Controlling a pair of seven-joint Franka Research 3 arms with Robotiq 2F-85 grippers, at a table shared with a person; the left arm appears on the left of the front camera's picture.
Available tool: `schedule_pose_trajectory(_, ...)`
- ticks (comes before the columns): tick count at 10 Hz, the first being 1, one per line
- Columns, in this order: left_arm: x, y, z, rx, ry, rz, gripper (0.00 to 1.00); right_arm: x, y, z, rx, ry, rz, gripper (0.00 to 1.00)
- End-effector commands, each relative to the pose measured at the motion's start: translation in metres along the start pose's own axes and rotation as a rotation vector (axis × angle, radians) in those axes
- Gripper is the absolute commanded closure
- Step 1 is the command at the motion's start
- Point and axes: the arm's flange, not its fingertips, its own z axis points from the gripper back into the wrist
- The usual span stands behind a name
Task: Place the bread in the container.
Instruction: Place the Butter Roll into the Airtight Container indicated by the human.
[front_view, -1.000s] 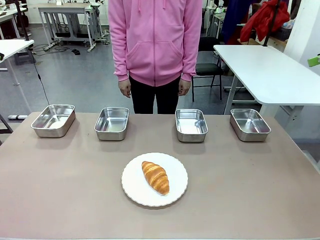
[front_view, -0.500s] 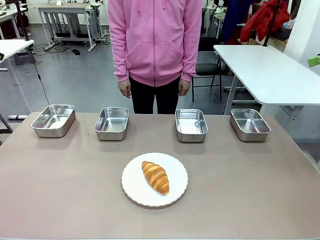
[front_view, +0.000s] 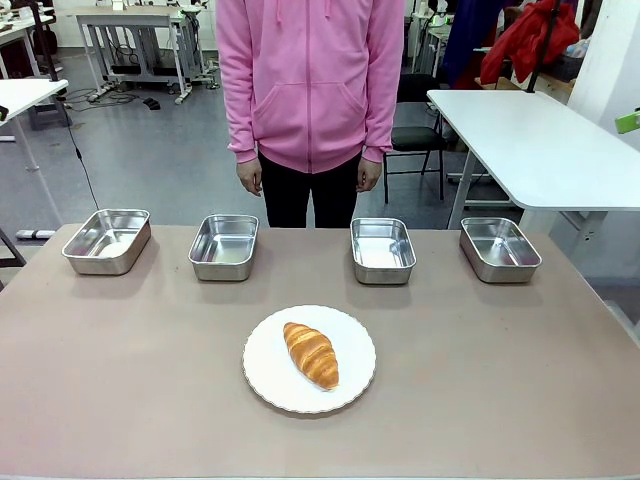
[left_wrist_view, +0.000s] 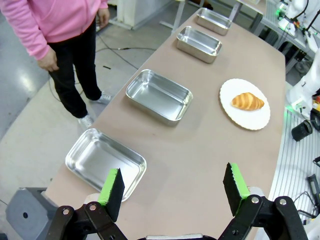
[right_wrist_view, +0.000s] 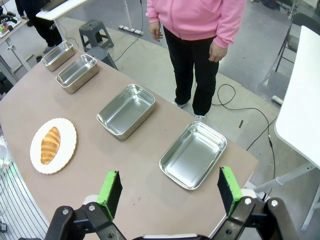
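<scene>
The left fingers (left_wrist_view: 113, 187) and right fingers (right_wrist_view: 110, 194) are wide open. Best to pinch the bread (front_view: 311, 354) on the plate (front_view: 262, 385) softly, across its middle.

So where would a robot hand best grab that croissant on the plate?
Probably across the thick middle of the croissant, coming straight down from above, the grip turned to straddle its short width. It lies flat on the plate, slanted across it, and its ends taper, so the middle likely offers the firmest hold.
</scene>
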Motion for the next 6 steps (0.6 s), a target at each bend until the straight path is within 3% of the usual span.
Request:
schedule_pose_trajectory(1, -0.0005, -0.0008, 0.001, -0.003, -0.004, -0.013, 0.0, -0.0015, -0.0012, -0.0013, 0.01, -0.024, 0.018, 0.0)
schedule_pose_trajectory(6, -0.0005, -0.0008, 0.001, -0.003, -0.004, -0.013, 0.0, -0.0015, -0.0012, -0.0013, 0.01, -0.024, 0.018, 0.0)
